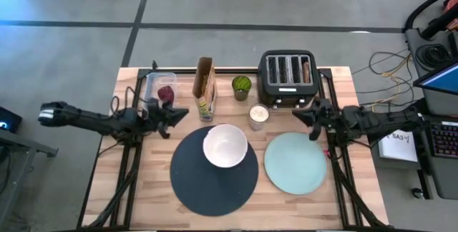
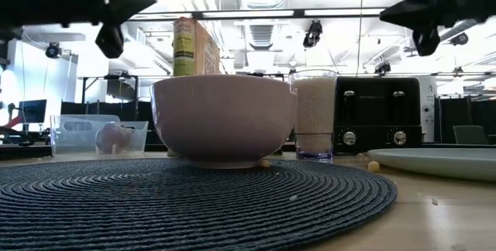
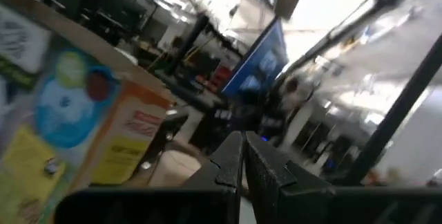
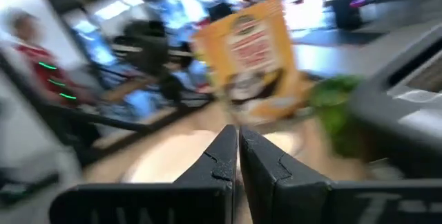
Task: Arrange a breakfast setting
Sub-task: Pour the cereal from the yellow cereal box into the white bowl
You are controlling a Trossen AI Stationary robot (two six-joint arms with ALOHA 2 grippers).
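**On the mat, bowl set**

White bowl sits on navy mat's far edge; mint plate just beside, on bare tabletop. My left fingers and right fingers hover pressed together, holding nothing.

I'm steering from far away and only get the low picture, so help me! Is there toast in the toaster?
Observer: Yes, the high view shows a brown toast slice in one slot of the toaster.
Operator: Is the bowl in the middle of the mat?
Observer: No, the white bowl sits near the far edge of the navy mat.
Operator: Is anything on the plate?
Observer: No, the mint-green plate is bare.
Operator: Are the grippers holding stuff?
Observer: No, the left gripper and right gripper are both shut on nothing.
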